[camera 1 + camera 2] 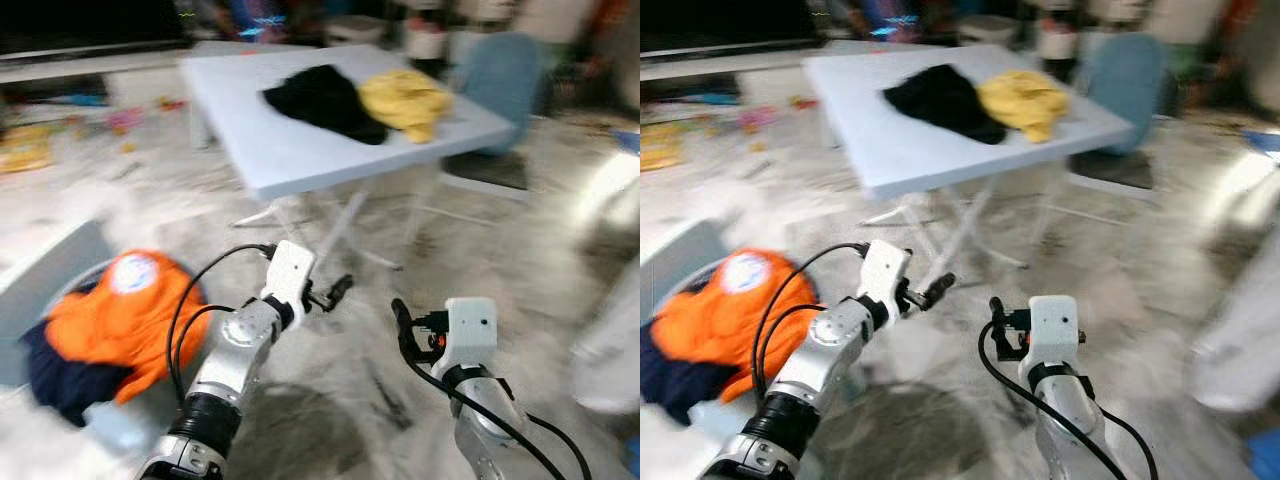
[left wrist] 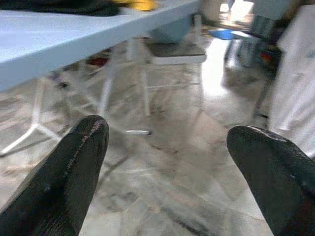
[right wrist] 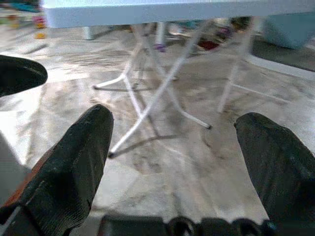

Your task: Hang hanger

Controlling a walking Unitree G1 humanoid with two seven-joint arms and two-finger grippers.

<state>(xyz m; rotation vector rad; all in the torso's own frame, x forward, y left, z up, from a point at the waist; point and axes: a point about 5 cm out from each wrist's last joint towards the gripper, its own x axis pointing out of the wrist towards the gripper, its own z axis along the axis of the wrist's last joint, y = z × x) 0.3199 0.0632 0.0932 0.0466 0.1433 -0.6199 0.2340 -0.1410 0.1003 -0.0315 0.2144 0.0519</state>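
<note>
Both arms are held out low over the marble floor, in front of a white folding table (image 1: 300, 150). My left gripper (image 1: 338, 291) is open, and its wrist view shows the two black fingers (image 2: 74, 172) wide apart with nothing between them. My right gripper (image 1: 403, 330) is open too and holds nothing, its fingers (image 3: 69, 167) spread toward the table legs (image 3: 157, 93). On the table lie a black garment (image 1: 322, 100) and a yellow garment (image 1: 405, 100). The head views are blurred.
A basket (image 1: 110, 425) at my left holds an orange garment (image 1: 125, 310) over a dark blue one. A blue chair (image 1: 500, 80) stands behind the table's right end. A white garment (image 2: 298, 93) is at the right. Small toys lie on the floor far left.
</note>
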